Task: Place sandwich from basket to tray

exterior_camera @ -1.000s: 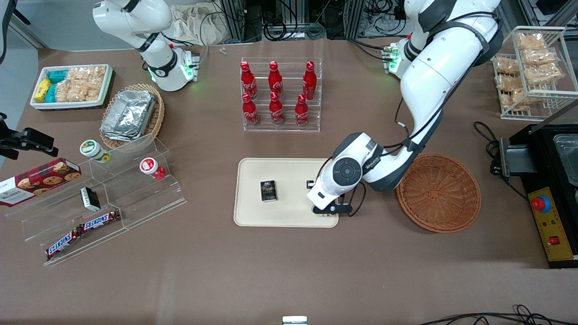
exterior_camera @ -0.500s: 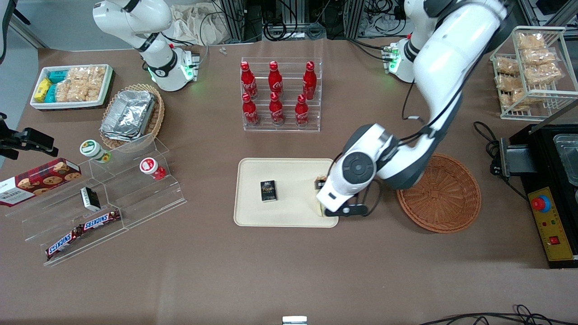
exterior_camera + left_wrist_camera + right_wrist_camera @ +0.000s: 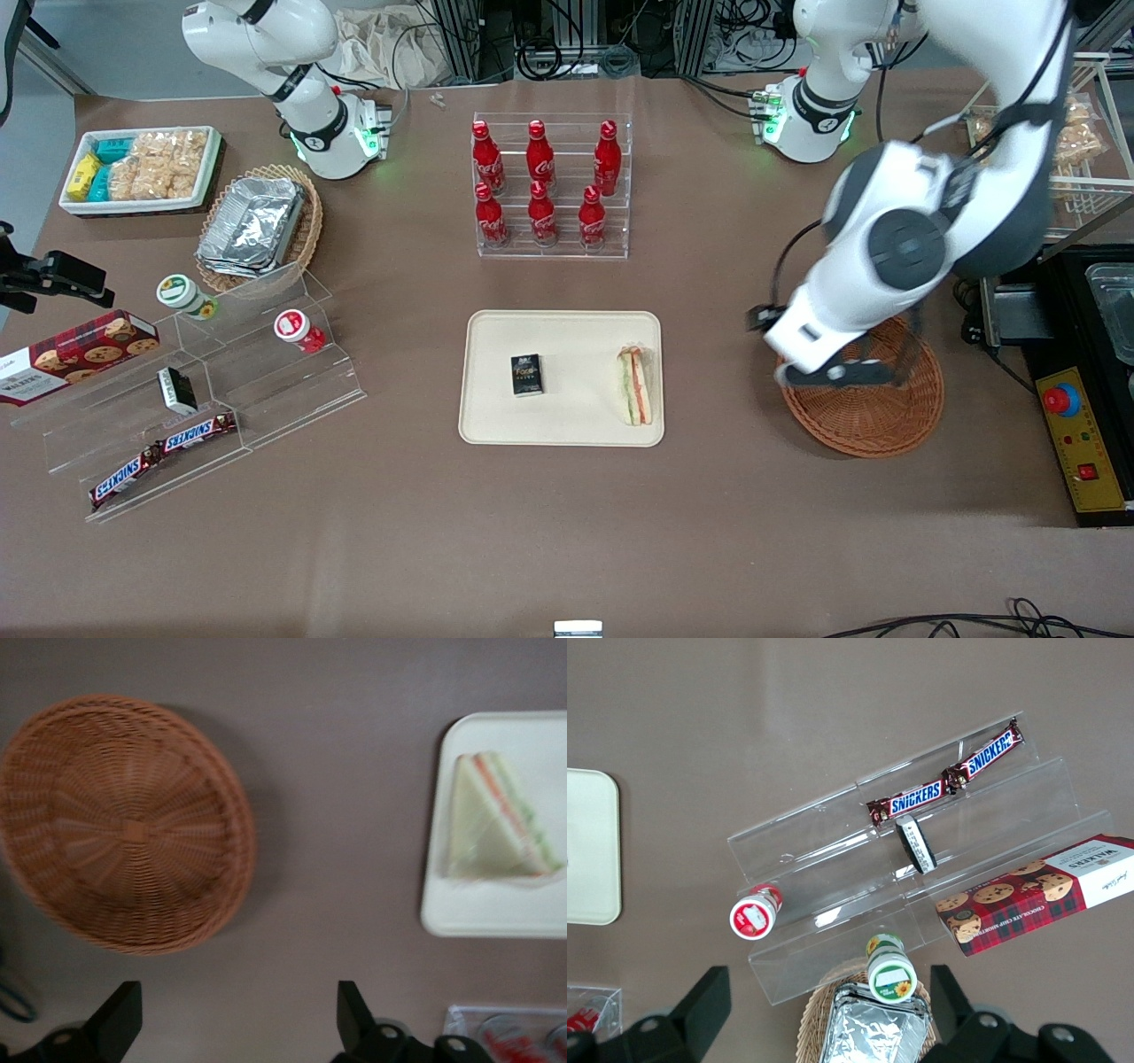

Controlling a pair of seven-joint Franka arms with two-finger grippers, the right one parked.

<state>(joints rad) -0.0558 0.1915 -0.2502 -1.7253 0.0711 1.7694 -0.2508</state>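
Cream tray (image 3: 496, 416): sandwich (image 3: 634, 385) released | claw (image 3: 237, 1028) withdrawn, apparently over basket (image 3: 873, 416)

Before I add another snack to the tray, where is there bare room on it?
The tray is bare between the small black box and the sandwich, and from the box to its parked-arm end. The sandwich crowds the other end. The gripper, open, is up by the empty basket.

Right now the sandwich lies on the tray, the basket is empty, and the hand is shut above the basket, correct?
Not quite: the hand is open, as the left wrist view shows. The sandwich does lie on the tray, and the basket is empty.
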